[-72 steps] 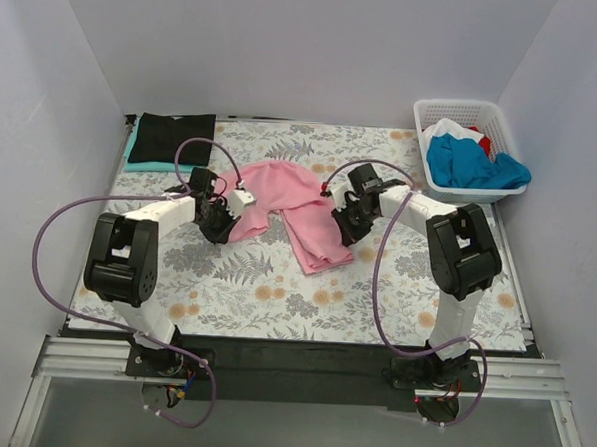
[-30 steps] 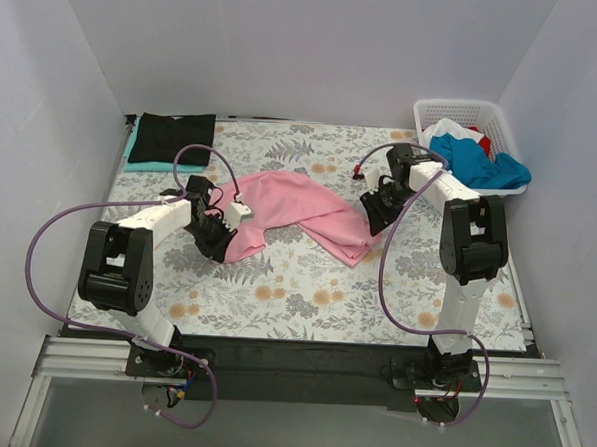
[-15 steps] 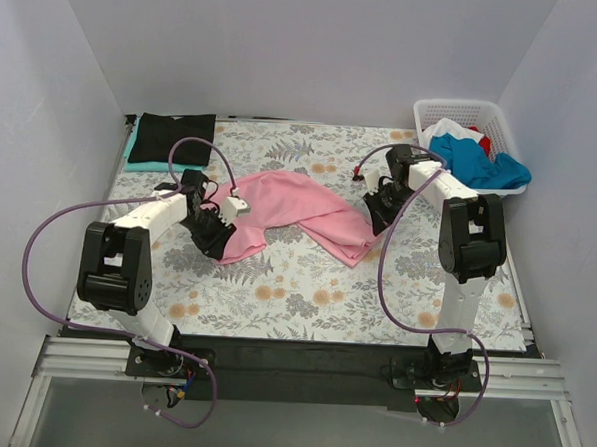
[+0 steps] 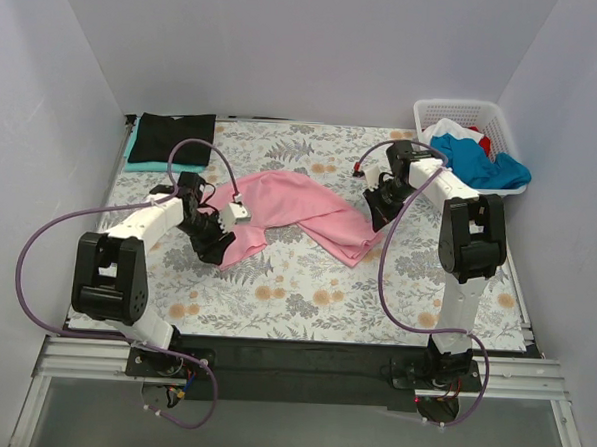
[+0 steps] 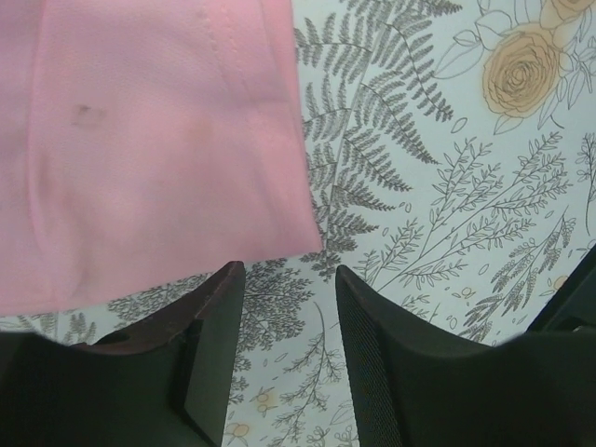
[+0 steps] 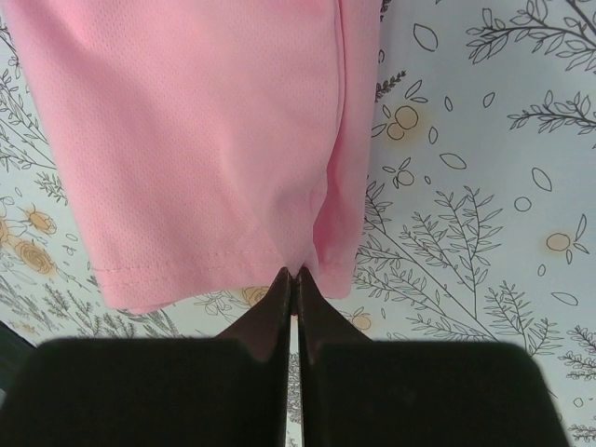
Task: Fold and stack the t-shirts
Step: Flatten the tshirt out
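The pink t-shirt lies near the middle of the desk, spread in a loose arch on the floral tablecloth, with one end reaching toward 8 o'clock and the other toward 4 o'clock

In the left wrist view its hemmed corner lies flat on the cloth, and a small dark mark shows on the fabric. The left claw hangs just past that corner, fingers spread and holding nothing, with fern print visible in the gap. From above, this claw sits at the 8 o'clock end of the shirt

The right claw is pressed together on the stitched hem of the shirt, where a soft crease runs down into the tips. From above it sits at the shirt's 3 o'clock side, just above the 4 o'clock end

At the 10 o'clock corner a folded black t-shirt rests on a teal t-shirt. At 2 o'clock a white lattice basket holds a crumpled blue t-shirt, a white t-shirt and a bit of a red t-shirt
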You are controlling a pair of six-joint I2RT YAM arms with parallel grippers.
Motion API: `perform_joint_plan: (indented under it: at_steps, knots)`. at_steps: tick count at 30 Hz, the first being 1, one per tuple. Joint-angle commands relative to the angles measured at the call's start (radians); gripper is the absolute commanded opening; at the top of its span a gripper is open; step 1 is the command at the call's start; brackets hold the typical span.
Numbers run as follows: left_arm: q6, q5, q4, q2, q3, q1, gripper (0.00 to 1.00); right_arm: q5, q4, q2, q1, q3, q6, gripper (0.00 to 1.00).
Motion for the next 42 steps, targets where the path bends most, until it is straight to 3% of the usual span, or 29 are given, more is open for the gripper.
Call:
perform_joint_plan:
  at_steps: [1,3,8,16,19,20,22,23,26,31,36,42]
  knots:
    - [0.055,0.020,0.032,-0.069,-0.073,-0.033,0.43,-0.006,-0.030,-0.016,-0.005,0.042,0.000,0.01]
    - [0.056,-0.002,0.086,-0.090,-0.104,-0.046,0.48,-0.004,-0.034,-0.022,-0.005,0.045,-0.002,0.01]
    - [0.045,-0.051,0.187,-0.083,-0.180,-0.066,0.49,-0.012,-0.045,-0.034,-0.005,0.048,-0.002,0.01]
    - [0.001,-0.102,0.330,-0.061,-0.245,-0.081,0.44,-0.030,-0.077,-0.052,-0.005,0.060,-0.002,0.01]
    - [-0.004,-0.111,0.355,-0.055,-0.263,-0.084,0.31,-0.030,-0.088,-0.060,-0.005,0.068,-0.002,0.01]
    - [-0.004,-0.114,0.364,-0.055,-0.269,-0.086,0.22,-0.032,-0.089,-0.066,-0.005,0.066,-0.002,0.01]
    - [-0.016,-0.114,0.371,-0.057,-0.279,-0.090,0.14,-0.035,-0.092,-0.069,-0.004,0.071,-0.002,0.01]
    - [-0.024,-0.115,0.378,-0.061,-0.279,-0.090,0.04,-0.037,-0.095,-0.072,-0.005,0.074,-0.002,0.01]
    - [-0.096,-0.109,0.370,-0.081,-0.253,-0.086,0.00,-0.029,-0.108,-0.078,-0.005,0.094,-0.005,0.01]
    - [-0.215,0.022,0.251,-0.086,-0.067,0.063,0.00,0.025,-0.118,-0.109,-0.012,0.172,-0.028,0.01]
    - [-0.390,0.116,0.217,-0.066,0.296,0.241,0.00,0.098,-0.117,-0.144,-0.035,0.412,-0.043,0.01]
    - [-0.601,0.136,0.259,-0.124,0.500,0.307,0.00,0.184,-0.108,-0.177,-0.035,0.698,-0.059,0.01]
